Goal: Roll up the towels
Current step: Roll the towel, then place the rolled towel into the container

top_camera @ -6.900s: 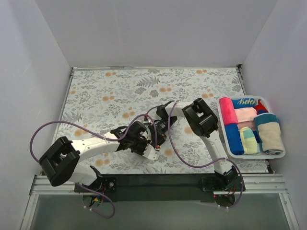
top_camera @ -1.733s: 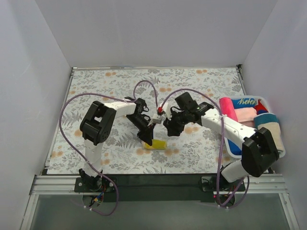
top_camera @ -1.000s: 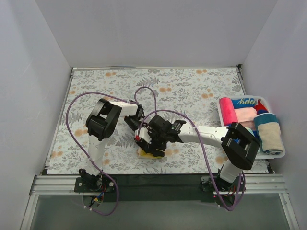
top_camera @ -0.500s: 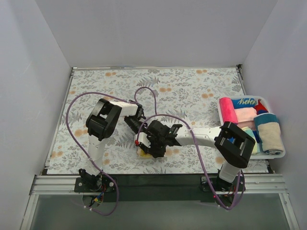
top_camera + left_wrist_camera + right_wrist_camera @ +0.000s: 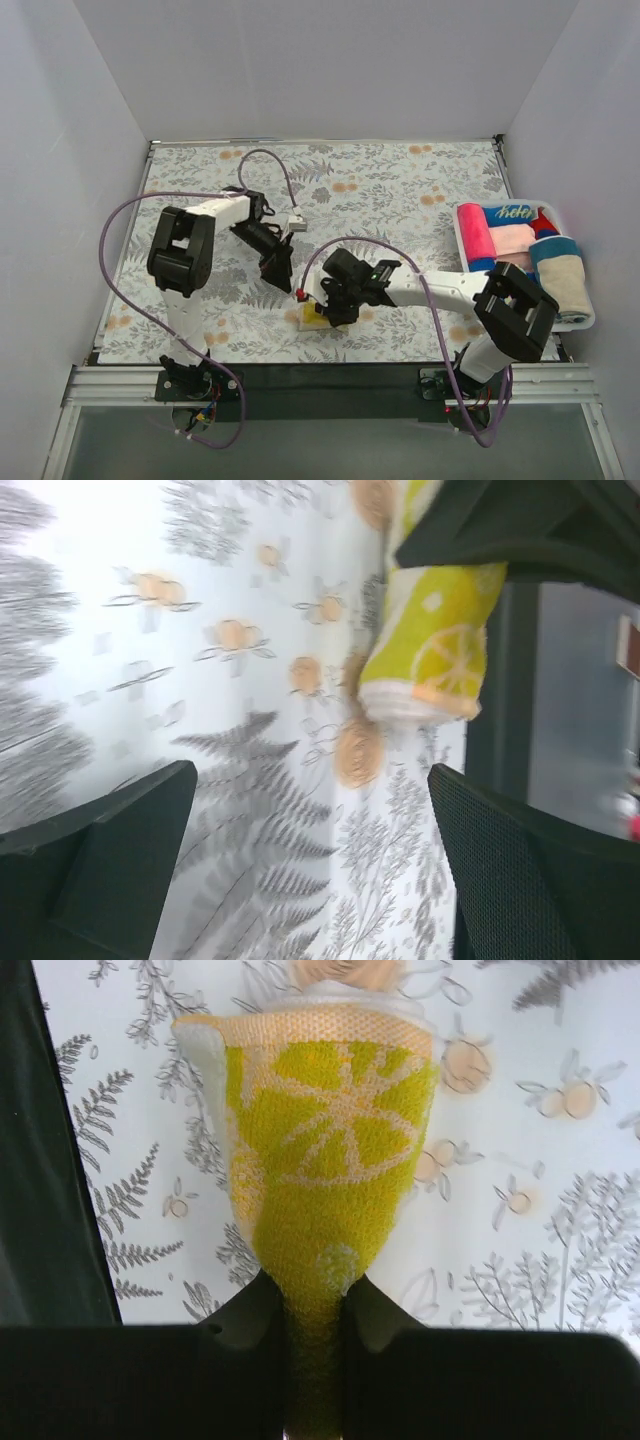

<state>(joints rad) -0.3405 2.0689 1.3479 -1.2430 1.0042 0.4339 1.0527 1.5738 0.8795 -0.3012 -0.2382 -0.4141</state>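
A rolled yellow lemon-print towel (image 5: pixel 316 317) lies near the front middle of the floral cloth. My right gripper (image 5: pixel 331 301) is shut on the middle of it; in the right wrist view the roll (image 5: pixel 325 1150) narrows where the two black fingers (image 5: pixel 240 1325) pinch it, at the gripper (image 5: pixel 313 1310). My left gripper (image 5: pixel 281 276) hangs up and to the left of the roll, apart from it. In the left wrist view it (image 5: pixel 310 865) stands open with only cloth between its fingers, and the towel (image 5: pixel 428 645) lies ahead. Several more rolled towels (image 5: pixel 476 232) fill the basket.
The white slotted basket (image 5: pixel 578 322) stands at the right edge, holding pink, blue, beige and printed rolls. White walls enclose the floral table covering (image 5: pixel 400 180) on three sides. Purple cables loop above both arms. The black base rail runs along the front edge.
My left gripper has opened, let go of the yellow roll and drawn back up-left. The right gripper has closed on the roll's middle.
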